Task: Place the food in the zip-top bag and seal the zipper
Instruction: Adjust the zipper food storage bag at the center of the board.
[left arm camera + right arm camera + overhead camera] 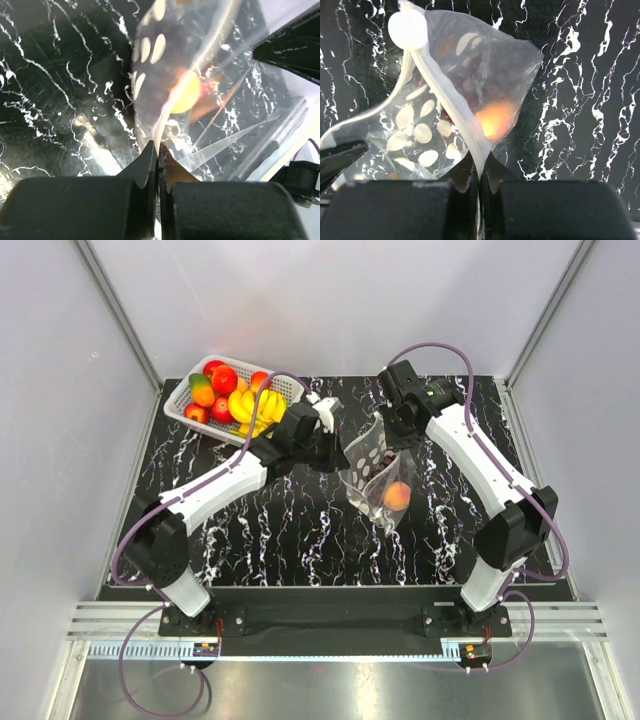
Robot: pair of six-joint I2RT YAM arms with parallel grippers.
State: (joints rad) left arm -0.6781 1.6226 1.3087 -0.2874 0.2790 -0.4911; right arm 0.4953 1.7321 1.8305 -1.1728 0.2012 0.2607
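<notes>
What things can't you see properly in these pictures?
1. The orange fruit in the bag: both wrist views, blurred behind shiny plastic, so its kind is unclear.
2. The zipper: right wrist view, can't tell if it is pressed shut; its end vanishes into the shut right hand.
3. Lower fruits in the basket: top view, covered by the fruits on top.

no readable text

no words, labels, brand marks or numbers can be read in any view. the zip-top bag (368, 478) carries only a print of white dots, and the table (280, 532) shows only white marbling.
</notes>
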